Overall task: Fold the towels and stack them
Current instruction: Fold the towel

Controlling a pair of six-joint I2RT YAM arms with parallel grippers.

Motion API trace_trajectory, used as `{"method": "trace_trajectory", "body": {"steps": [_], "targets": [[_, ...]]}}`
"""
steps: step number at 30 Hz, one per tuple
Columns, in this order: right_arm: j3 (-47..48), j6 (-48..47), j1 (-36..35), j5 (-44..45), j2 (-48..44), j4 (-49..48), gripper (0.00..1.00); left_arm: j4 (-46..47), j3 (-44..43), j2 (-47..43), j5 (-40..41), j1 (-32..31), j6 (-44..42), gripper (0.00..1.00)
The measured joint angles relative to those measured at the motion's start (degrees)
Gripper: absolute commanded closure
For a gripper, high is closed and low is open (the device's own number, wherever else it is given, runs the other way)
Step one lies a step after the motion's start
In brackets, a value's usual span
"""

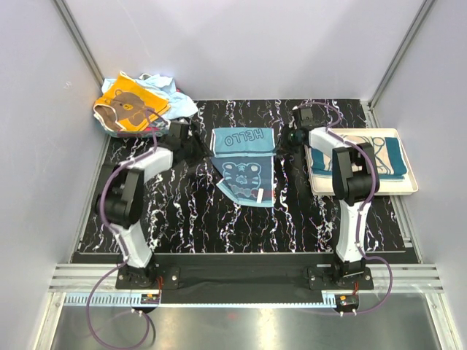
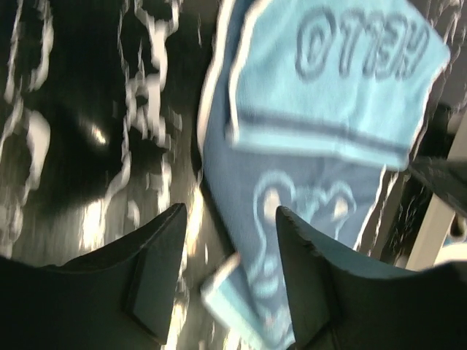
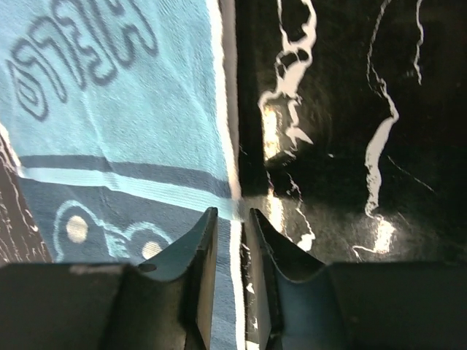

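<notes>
The light blue "HELLO" tiger towel (image 1: 244, 164) lies on the black marbled table (image 1: 182, 211), its top part folded down over the tiger print. My left gripper (image 1: 197, 149) is at the towel's left edge. In the left wrist view it (image 2: 230, 211) stands partly open over the towel (image 2: 328, 95), holding nothing. My right gripper (image 1: 292, 137) is at the towel's right edge. In the right wrist view its jaws (image 3: 233, 212) are parted by a narrow gap, and the white hem of the towel (image 3: 124, 109) shows through it, lying flat.
A white tray (image 1: 408, 186) at the right holds a folded teal towel (image 1: 387, 157). At the back left lies a heap of towels, with the orange bear towel (image 1: 131, 106) on top and a light blue one (image 1: 171, 91) beside it. Grey walls enclose the table.
</notes>
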State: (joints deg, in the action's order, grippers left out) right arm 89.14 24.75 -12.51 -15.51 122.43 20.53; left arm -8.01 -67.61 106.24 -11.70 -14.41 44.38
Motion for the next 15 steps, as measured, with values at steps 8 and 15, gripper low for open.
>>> {"method": "trace_trajectory", "body": {"steps": [8,15], "targets": [[-3.89,0.04,-0.02,2.58,-3.28,-0.37,0.68,-2.60,12.02,-16.52,10.40,-8.48,-1.27,0.54],[-3.89,0.09,-0.02,2.78,-4.85,-1.75,0.69,-3.37,13.62,-10.93,13.35,-12.66,-3.89,0.48]]}}
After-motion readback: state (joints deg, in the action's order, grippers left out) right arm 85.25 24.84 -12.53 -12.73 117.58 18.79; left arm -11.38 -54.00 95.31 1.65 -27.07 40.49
